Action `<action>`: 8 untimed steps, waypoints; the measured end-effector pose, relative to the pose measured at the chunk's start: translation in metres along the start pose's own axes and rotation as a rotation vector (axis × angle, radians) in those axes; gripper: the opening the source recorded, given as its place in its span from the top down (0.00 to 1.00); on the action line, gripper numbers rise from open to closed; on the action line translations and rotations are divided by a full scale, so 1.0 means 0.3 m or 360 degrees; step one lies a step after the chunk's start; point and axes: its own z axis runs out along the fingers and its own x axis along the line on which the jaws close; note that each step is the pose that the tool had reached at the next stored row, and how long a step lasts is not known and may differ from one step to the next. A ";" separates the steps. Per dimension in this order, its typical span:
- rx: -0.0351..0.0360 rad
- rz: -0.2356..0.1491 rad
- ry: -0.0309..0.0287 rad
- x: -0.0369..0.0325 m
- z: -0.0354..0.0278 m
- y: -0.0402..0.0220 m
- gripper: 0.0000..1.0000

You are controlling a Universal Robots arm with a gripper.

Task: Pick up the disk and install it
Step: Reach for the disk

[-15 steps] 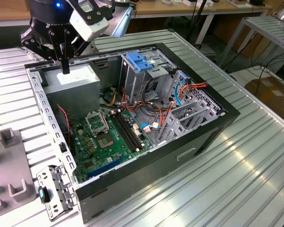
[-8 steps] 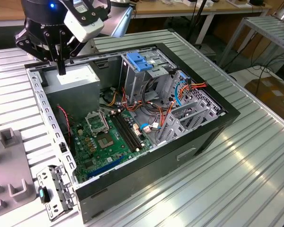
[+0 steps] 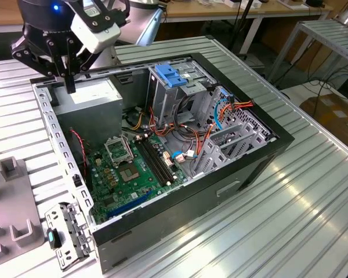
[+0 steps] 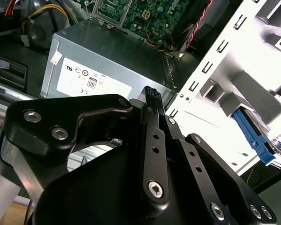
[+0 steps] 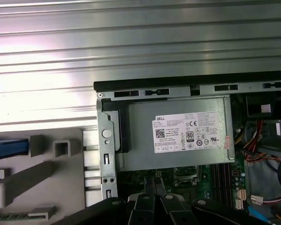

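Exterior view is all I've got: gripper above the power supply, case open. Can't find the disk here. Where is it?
Observer: In the first wrist view a blue carrier edge, likely the disk, lies in the grey fixture outside the case wall.
Operator: Jaws?
Observer: Second wrist view: the gripper has its jaws shut together, nothing between them.
Operator: Power supply orientation?
Observer: First wrist view: the power supply lies white sticker up, below the wrist.

Open chassis (image 3: 162, 220), cables (image 3: 162, 135) over motherboard (image 3: 124, 169)
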 end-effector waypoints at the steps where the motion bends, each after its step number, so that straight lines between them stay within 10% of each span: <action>1: 0.0000 0.0000 0.00000 0.003 0.000 0.000 0.89; 8: 0.0000 0.0000 0.00000 0.033 0.002 -0.003 0.89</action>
